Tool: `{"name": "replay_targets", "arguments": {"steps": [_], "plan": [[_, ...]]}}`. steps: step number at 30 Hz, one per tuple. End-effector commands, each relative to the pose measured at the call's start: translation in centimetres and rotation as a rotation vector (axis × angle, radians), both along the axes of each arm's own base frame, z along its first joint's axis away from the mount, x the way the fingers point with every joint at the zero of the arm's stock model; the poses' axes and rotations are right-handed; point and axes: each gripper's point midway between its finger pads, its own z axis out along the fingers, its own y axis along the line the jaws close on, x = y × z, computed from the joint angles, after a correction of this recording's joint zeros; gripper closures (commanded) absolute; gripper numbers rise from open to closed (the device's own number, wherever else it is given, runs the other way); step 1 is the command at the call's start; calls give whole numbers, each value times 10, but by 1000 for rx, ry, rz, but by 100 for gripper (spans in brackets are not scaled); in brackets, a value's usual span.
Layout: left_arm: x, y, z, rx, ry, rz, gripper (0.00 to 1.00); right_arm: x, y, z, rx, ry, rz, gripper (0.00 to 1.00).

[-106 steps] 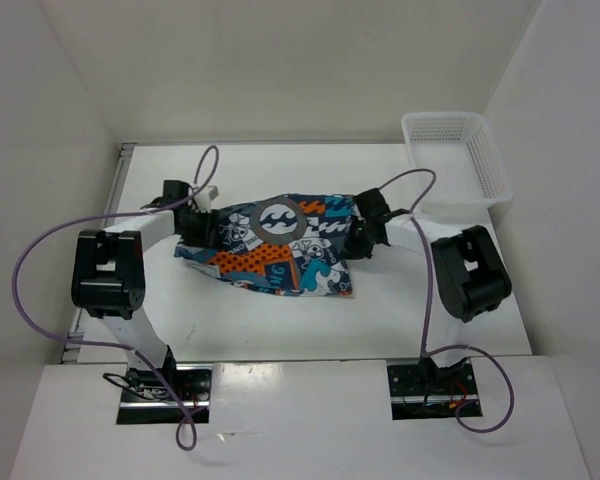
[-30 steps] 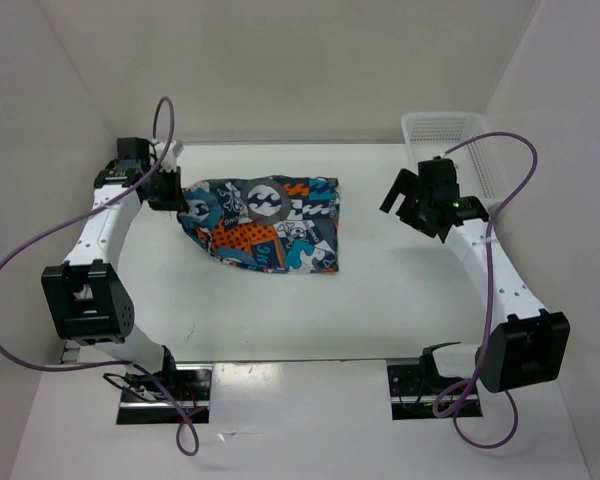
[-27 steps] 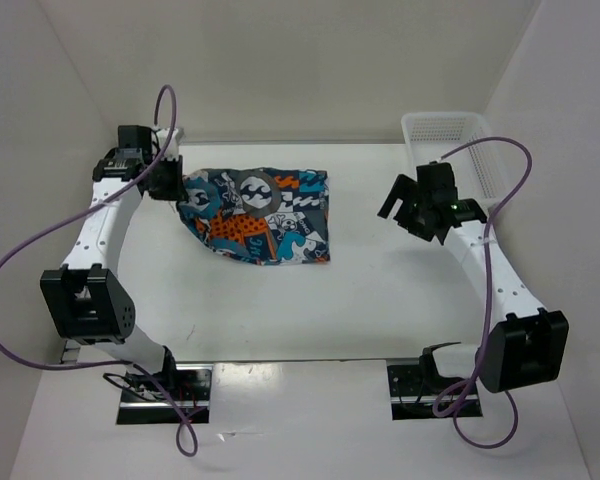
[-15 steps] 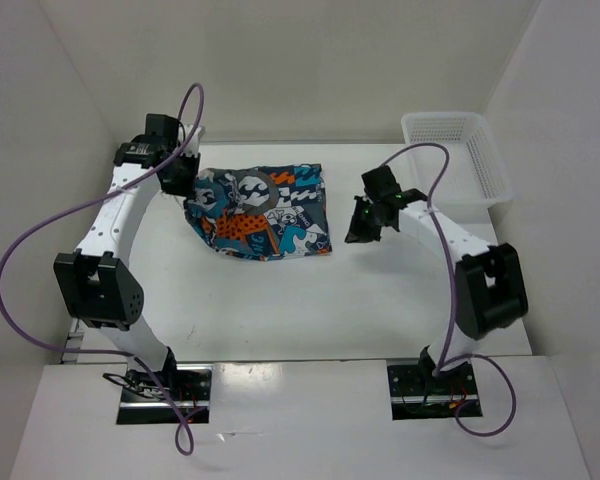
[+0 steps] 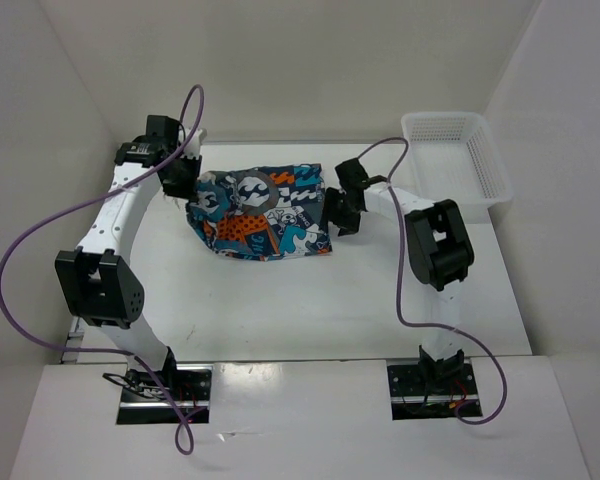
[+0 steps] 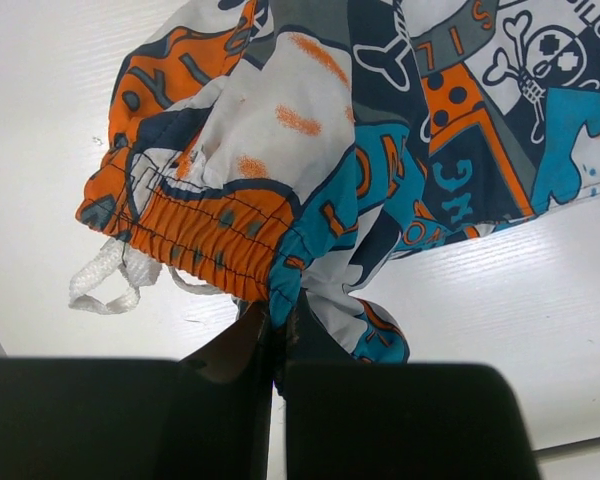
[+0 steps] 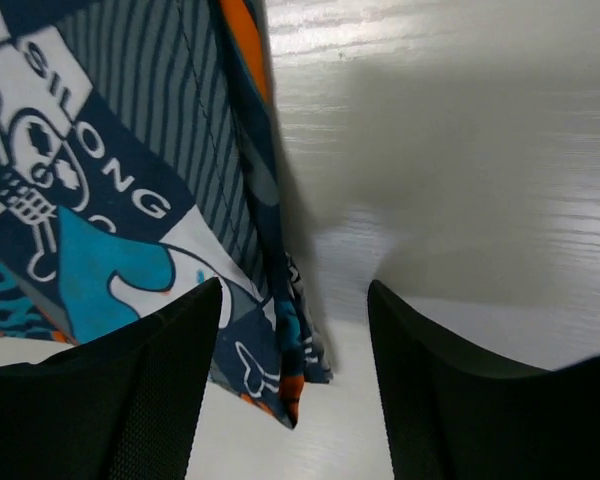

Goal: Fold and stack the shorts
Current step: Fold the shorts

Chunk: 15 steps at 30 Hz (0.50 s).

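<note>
Here, the shorts [image 5: 263, 212] lay as a rumpled, roughly rectangular bundle on the far left-centre of the white table [image 5: 400, 300]. Their teal, orange, white and dark-grey print faced up, and a round grey logo showed near the far edge.

At the bundle's far left corner, the left gripper [image 5: 185, 180] had its pincer pressed tight on the cloth. The left wrist view showed the two dark fingers [image 6: 230, 370] closed together, with the gathered orange waistband [image 6: 205, 240] pinched between their tips. A white drawstring loop [image 6: 105, 280] trailed from the waistband's end in the air just beside it.

At the opposite, right-hand edge of the shorts, the right gripper [image 5: 338, 212] sat low over the table with its pincer spread wide and nothing in its grasp. In the right wrist view the stitched edge of the cloth ran into the gap between the parted fingers [image 7: 150, 380]. Whether either finger touched the fabric could not be told.

A white mesh basket [image 5: 455, 155] stood at the table's far right corner, well apart from the shorts. Purple cables [image 5: 40, 250] looped from both arms.
</note>
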Motion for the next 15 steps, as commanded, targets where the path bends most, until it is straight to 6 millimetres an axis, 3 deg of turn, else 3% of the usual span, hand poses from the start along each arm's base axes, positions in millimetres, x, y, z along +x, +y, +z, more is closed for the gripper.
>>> {"name": "replay_targets", "arguments": {"steps": [1,3,6,7,10,11,14,15], "plan": [[3,-9,9,-42,-32,-31,100,16,21,2,15,-61,37,36],[3,-9,9,-62,-31,-34,100,15,27,-5,14,-58,49,39],[3,-8,10,-78,-31,-36,100,16,39,-10,25,-55,49,55],[4,-5,10,-78,-31,-27,100,19,40,-8,31,-68,49,75],[3,-6,14,-86,-40,-32,100,7,38,-19,24,-33,24,99],[-1,-6,10,-85,-22,-31,100,3,35,-14,22,-37,6,99],[-5,-1,4,-78,-7,-17,100,-25,20,-23,4,1,-18,99],[-5,-1,4,-77,-7,-17,100,-33,19,-12,2,-21,-14,99]]}}
